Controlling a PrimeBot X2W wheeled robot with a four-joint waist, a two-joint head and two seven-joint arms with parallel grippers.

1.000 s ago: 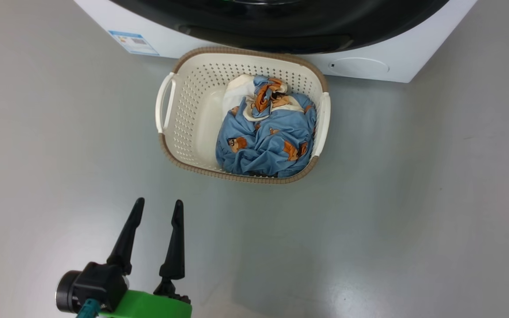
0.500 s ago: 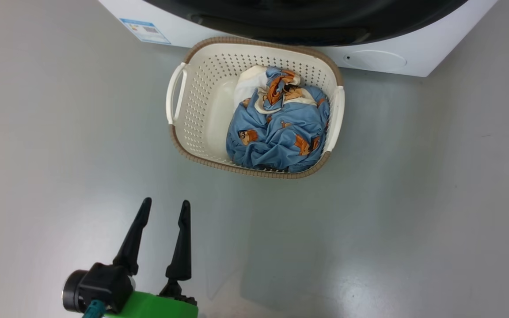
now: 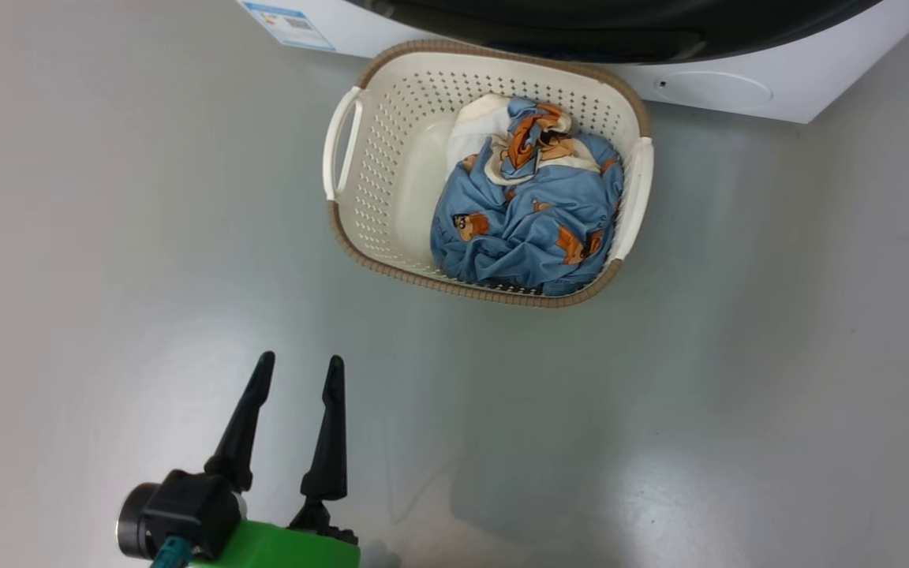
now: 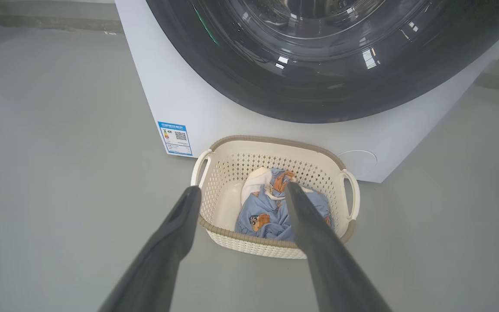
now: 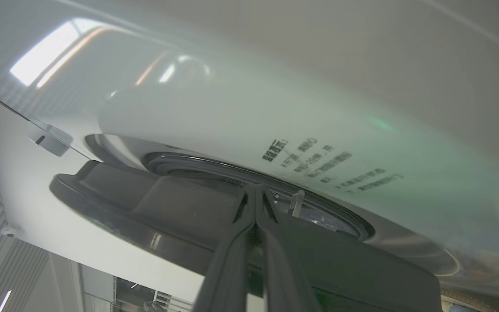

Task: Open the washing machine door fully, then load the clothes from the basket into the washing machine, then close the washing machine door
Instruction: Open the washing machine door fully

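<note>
As clothes [image 3: 529, 213] sit in basket [image 3: 379, 181], left claw [image 3: 301, 361] open & empty.

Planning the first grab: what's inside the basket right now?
The basket holds the clothes: crumpled blue printed fabric with cream-white cloth, bunched toward the robot's right. The left part of its bottom is bare. Anything beneath the pile is covered.

Left claw [image 3: 301, 359]: black tapered fingers [image 3: 243, 430], green mount [image 3: 281, 548], teal cable [image 3: 166, 552]
</note>
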